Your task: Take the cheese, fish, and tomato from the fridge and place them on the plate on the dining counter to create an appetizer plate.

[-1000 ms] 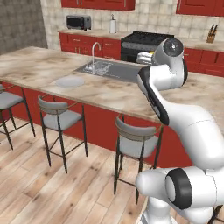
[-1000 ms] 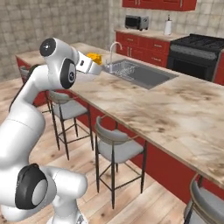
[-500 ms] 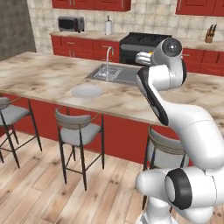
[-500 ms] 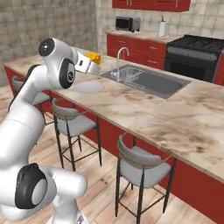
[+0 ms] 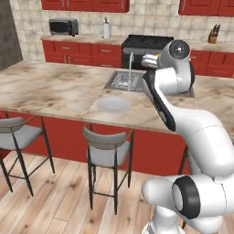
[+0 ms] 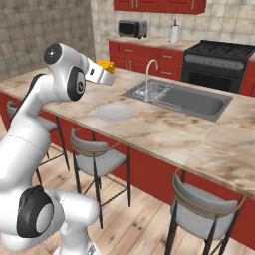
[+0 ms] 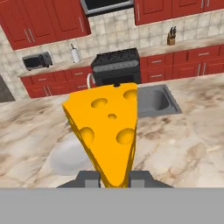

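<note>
A yellow-orange cheese (image 7: 107, 131) wedge with holes stands upright between my gripper's (image 7: 113, 177) fingers, which are shut on its lower tip. From the right base, the cheese (image 6: 105, 65) and gripper (image 6: 106, 70) hang above the dining counter (image 6: 164, 130), short of the plate and to its left. The pale round plate (image 5: 113, 104) lies bare on the dining counter (image 5: 55, 87) in front of the sink, below and left of my gripper (image 5: 148, 60). In the hand view the plate (image 7: 69, 156) peeks out left of the wedge. The fish, tomato and fridge are out of view.
An inset steel sink (image 6: 179, 97) with a faucet (image 5: 130, 64) lies just behind the plate. Grey stools (image 5: 107, 151) (image 6: 97, 155) stand along the counter's near side. Behind are a black stove (image 5: 146, 43), a microwave (image 5: 64, 26) and red cabinets.
The whole picture has shifted in both base views, so the base has driven along the counter; the plate now lies closer to me. My gripper stays shut on the cheese.
</note>
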Controlling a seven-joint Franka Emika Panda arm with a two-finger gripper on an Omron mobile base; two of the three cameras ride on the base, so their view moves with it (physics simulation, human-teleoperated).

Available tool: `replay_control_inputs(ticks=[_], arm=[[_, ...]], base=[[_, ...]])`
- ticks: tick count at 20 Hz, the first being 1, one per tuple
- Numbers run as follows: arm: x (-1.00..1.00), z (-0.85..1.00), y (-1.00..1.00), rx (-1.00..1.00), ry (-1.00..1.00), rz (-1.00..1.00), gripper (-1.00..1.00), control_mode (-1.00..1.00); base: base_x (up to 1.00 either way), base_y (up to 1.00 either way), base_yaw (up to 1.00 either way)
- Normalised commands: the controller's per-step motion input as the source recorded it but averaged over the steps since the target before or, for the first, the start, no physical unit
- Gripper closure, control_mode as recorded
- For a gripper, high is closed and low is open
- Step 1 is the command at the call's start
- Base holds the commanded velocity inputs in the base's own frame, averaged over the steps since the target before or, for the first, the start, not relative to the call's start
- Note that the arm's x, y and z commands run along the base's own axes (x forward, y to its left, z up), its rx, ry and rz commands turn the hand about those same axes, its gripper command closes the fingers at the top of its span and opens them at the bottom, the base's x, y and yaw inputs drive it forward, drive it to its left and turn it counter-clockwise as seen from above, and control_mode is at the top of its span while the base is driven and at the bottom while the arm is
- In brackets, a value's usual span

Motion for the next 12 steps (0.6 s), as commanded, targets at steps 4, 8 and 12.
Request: replay_control_inputs(ticks=[4,8,12], arm=[[0.00,0.00,0.00,0.00,0.00,0.00,1.00,1.00],[0.00,0.00,0.00,0.00,0.00,0.00,1.00,1.00],[0.00,0.00,0.00,0.00,0.00,0.00,1.00,1.00]], base=[[0.61,0.98,-0.22],[0.55,0.68,-0.16],[0.34,0.13,-0.09]])
